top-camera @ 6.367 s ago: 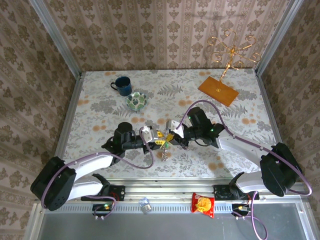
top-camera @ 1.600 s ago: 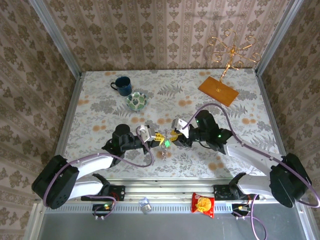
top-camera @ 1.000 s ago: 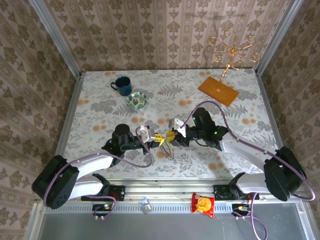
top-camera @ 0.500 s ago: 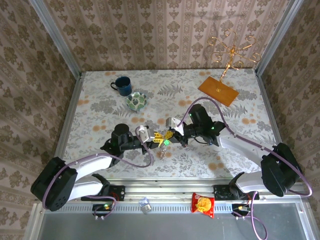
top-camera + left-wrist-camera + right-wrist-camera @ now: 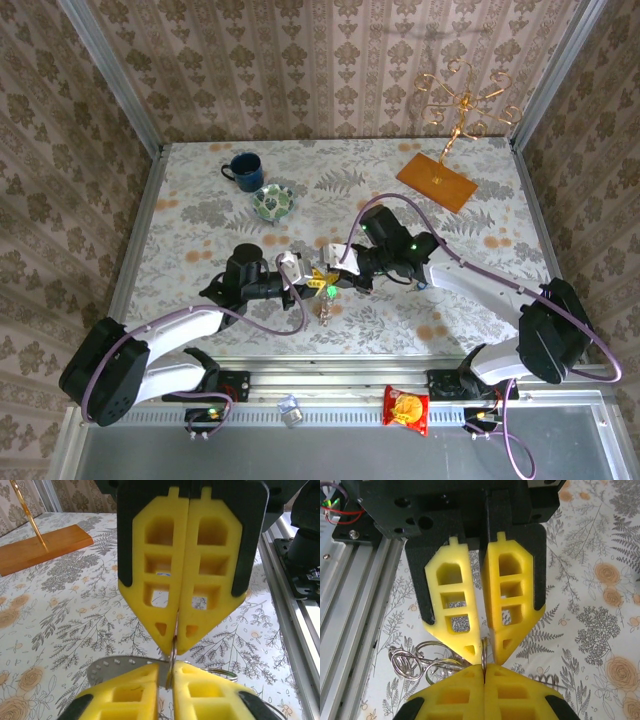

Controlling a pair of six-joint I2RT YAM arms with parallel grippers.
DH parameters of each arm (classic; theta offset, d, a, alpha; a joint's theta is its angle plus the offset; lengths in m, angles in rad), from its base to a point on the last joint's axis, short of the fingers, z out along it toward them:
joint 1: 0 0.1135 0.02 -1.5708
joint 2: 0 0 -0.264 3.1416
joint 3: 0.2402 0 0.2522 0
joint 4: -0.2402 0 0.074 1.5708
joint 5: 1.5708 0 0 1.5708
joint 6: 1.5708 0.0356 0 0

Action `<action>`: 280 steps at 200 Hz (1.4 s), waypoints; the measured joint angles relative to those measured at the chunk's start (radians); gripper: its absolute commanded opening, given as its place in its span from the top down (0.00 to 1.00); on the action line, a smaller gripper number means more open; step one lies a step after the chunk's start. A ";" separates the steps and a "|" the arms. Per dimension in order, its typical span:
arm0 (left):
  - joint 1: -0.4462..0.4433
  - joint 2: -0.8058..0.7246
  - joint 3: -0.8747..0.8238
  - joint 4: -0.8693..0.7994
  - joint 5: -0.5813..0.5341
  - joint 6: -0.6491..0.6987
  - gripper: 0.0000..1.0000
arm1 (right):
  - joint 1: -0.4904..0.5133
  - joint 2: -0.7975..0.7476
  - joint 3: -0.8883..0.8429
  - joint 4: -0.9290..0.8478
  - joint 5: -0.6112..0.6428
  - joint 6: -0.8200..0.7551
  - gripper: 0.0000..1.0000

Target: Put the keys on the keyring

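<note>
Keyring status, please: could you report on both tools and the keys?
Left tool closing on keyring, right tool shut on it, tip to tip. Keys bunched beside the tips. Mug and bowl far off.

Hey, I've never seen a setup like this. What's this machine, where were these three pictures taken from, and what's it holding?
The machine is a left arm and a right arm, bolted to the near edge of a table. The wide picture looks down from above and behind them. The other two come from a camera on each wrist, so the yellow blocks are fingers up close. On the table stand a blue mug, a small bowl and a gold stand on a wooden base. The left gripper and the right gripper meet tip to tip, the left still closing on a thin metal keyring and the right shut on it, with the keys bunched beside them.
</note>
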 measured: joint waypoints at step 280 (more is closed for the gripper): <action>0.021 -0.005 -0.007 0.104 0.089 -0.014 1.00 | -0.076 -0.109 -0.443 0.671 -0.115 0.444 0.57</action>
